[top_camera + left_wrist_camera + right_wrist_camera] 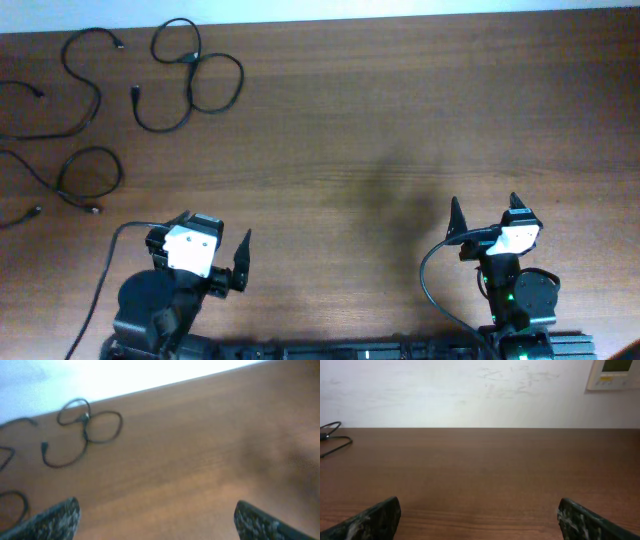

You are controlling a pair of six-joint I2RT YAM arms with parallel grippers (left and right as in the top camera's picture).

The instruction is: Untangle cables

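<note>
Several thin black cables lie as separate loose strands at the table's far left. One looped cable (190, 75) lies furthest right; it also shows in the left wrist view (85, 430). Another strand (85, 75) curls left of it, and a third (85, 180) loops nearer the front left. One cable's end shows at the left edge of the right wrist view (332, 435). My left gripper (215, 240) is open and empty near the front edge, well short of the cables. My right gripper (487, 212) is open and empty at the front right.
The brown wooden table (380, 130) stretches to a white wall behind it. A pale wall panel (615, 372) shows at the upper right of the right wrist view. Thick black arm wires run by each arm base (100, 290).
</note>
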